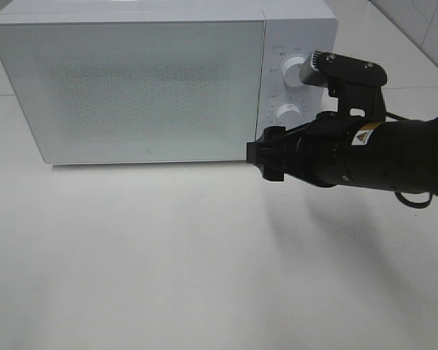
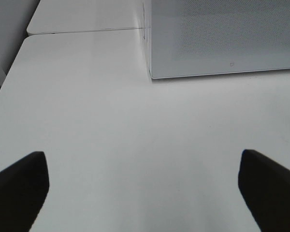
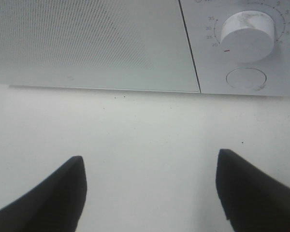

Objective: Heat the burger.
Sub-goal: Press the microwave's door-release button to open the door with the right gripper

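White microwave (image 1: 131,80) door closed | right gripper (image 3: 150,159) jaws apart, empty | left gripper (image 2: 142,155) jaws apart, empty, over surface (image 2: 111,121)

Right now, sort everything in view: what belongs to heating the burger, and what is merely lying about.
For the job: microwave, door shut; its numbered dial; the round button below it; right hand, open, facing the controls; left hand, open.
Merely there: the white table. No burger shows in any view.
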Robot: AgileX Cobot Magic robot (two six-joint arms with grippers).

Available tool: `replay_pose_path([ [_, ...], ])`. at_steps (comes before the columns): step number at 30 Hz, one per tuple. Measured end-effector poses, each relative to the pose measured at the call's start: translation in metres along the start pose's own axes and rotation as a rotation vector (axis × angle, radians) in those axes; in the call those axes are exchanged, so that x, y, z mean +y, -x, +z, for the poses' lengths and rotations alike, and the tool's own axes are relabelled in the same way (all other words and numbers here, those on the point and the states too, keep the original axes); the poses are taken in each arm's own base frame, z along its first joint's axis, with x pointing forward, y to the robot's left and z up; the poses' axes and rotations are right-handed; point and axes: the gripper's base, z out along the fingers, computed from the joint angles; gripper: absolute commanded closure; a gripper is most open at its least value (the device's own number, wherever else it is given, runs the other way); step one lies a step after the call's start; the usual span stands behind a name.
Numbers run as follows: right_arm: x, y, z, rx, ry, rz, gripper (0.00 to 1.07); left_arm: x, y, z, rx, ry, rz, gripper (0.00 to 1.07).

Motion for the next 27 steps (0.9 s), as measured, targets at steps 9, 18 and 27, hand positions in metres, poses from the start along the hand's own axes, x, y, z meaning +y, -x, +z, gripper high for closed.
replay_pose_path([
  [9, -0.008, 0.023, -0.063, 0.089, 0.046, -0.231, 0.35, 0.0, 0.0, 0.0, 0.0, 0.0, 0.0, 0.07],
  [18, -0.008, 0.033, -0.135, 0.085, 0.053, -0.365, 0.28, 0.0, 0.0, 0.0, 0.0, 0.0, 0.0, 0.07],
  [27, -0.015, 0.022, -0.182, 0.121, 0.033, -0.392, 0.29, 0.0, 0.0, 0.0, 0.0, 0.0, 0.0, 0.07],
])
